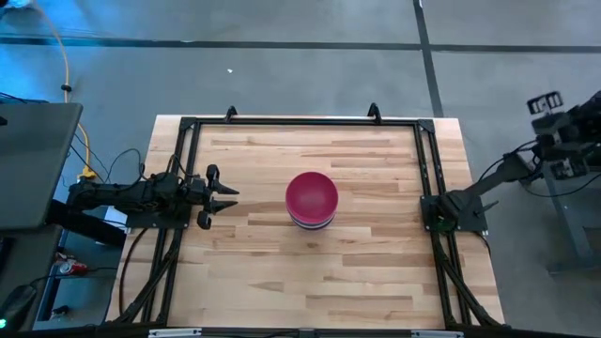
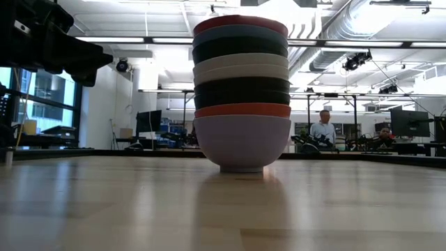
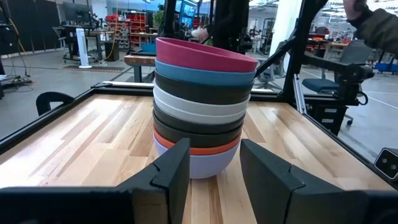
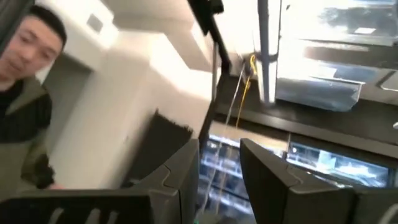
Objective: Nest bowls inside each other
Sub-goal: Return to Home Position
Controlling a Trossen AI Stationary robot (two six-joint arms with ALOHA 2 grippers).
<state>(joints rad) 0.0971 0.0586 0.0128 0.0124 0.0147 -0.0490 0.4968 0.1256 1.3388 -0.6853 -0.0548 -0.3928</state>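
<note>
All the bowls stand nested in one stack [image 1: 312, 199] at the table's middle. A magenta bowl [image 3: 205, 53] is on top. Below it come light blue, black, white, black and red ones. The lavender bowl [image 2: 242, 143] at the bottom rests on the wood by its foot. My left gripper [image 1: 223, 195] is open. It hovers near the table's left edge and points level at the stack [image 3: 202, 112], a short way off; its fingers [image 3: 174, 171] touch nothing. My right gripper [image 4: 221, 180] is open. Its arm [image 1: 563, 122] is drawn back beyond the table's right edge.
A black frame [image 1: 424, 160] runs along the table's left, far and right sides. Bare wood [image 1: 310, 282] lies all around the stack. A person [image 4: 25, 93] shows close in the right wrist view, and other people [image 2: 322, 129] sit in the room beyond the table.
</note>
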